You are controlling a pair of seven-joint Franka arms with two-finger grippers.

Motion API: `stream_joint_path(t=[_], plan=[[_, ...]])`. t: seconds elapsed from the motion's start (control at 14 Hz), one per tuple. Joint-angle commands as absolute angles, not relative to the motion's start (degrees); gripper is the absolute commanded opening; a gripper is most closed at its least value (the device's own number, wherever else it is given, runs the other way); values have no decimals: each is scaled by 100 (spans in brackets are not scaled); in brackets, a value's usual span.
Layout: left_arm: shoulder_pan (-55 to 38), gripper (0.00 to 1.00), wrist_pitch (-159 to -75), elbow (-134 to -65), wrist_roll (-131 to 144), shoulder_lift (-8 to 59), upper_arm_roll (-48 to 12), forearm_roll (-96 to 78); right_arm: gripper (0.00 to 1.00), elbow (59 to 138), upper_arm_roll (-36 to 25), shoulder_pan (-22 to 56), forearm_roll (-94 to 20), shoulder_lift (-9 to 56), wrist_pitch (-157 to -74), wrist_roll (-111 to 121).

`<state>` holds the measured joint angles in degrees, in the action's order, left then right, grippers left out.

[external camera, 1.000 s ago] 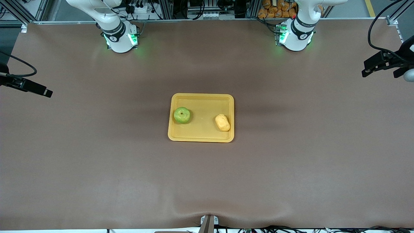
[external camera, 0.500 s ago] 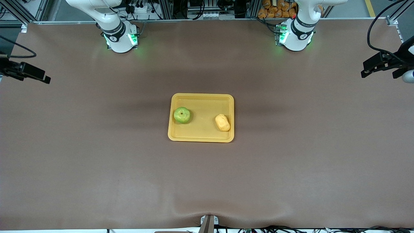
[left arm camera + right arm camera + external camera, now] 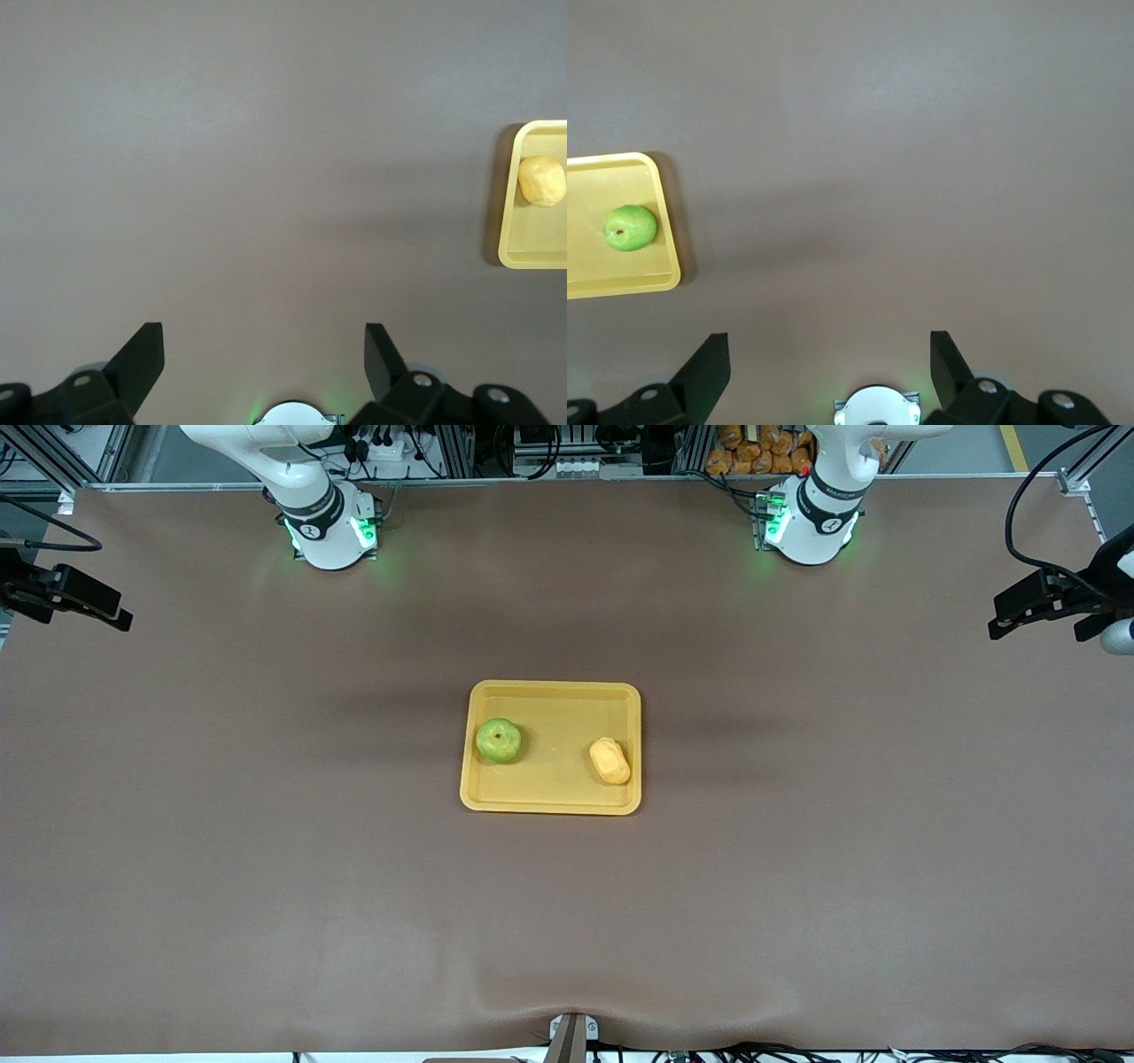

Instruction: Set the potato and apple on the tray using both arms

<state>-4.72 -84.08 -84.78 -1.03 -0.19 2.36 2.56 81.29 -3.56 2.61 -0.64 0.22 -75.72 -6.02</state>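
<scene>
Job looks finished: apple (image 3: 499,740) and potato (image 3: 609,761) sit apart on the tray (image 3: 554,700), well clear of both hands. Left hand (image 3: 264,350) and right hand (image 3: 829,348) hang wide open and empty over bare worktop (image 3: 266,868), likely parked.

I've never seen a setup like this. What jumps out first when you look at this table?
The yellow tray in the middle of the brown table catches the eye, with a green apple on it toward the right arm's end and a pale potato toward the left arm's end. Both black grippers hang open and empty over bare table at its two ends: the left gripper and the right gripper.
</scene>
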Motion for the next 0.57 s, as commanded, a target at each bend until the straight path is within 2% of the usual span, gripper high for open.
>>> stream_joint_path(t=[0.0,0.5], plan=[[-457,100,-8437,-8446,-9,0,237,123,100,8060,-334,272,70,-26,-7541,-536],[-457,100,-8429,-8464,-9,35,237,132,100,8208,-387,255,-132,-61,-7558,-501]])
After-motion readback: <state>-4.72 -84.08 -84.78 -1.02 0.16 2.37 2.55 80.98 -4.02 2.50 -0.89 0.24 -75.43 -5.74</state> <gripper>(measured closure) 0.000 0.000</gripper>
